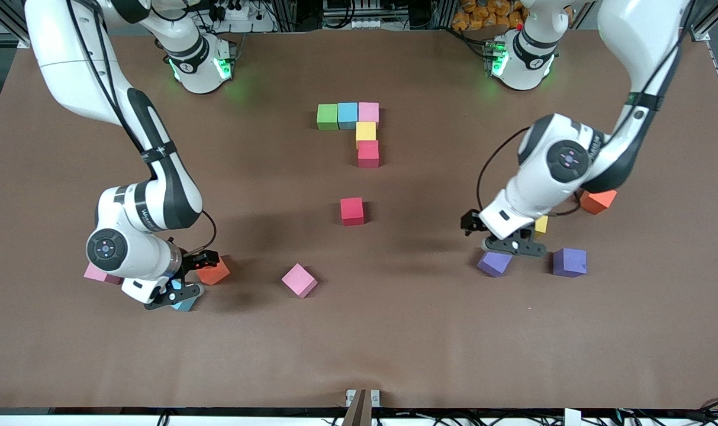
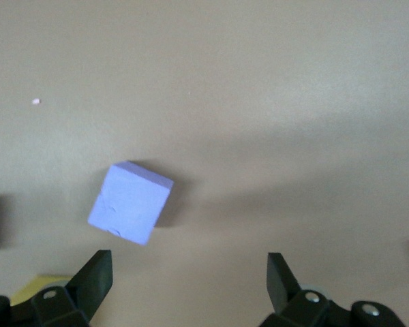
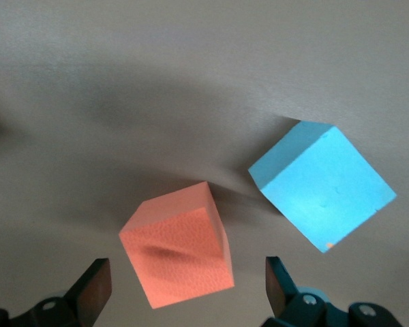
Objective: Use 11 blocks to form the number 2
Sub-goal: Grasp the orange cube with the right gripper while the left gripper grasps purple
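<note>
Number 2 (image 1: pixel 359 133): five cubes laid so far near the bases; top row of green, blue, pink, then yellow and red running down toward the camera.
Loose red block (image 1: pixel 352 210): nearer the camera than the digit, well apart from it.
Left gripper (image 1: pixel 512 242): fingers spread wide, empty, over a purple block (image 2: pixel 130 202).
Right gripper (image 3: pixel 184 293): fingers spread wide, empty, over an orange block (image 3: pixel 178 250), a light blue block (image 3: pixel 322 191) just beside.
Step advice: square fingers to the tilted cube's flat faces, centre, then descend before closing.

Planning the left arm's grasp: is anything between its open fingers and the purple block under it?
Nothing visible. The left gripper hangs open over the purple block, with only bare table between; a yellow block sits beside one finger.
</note>
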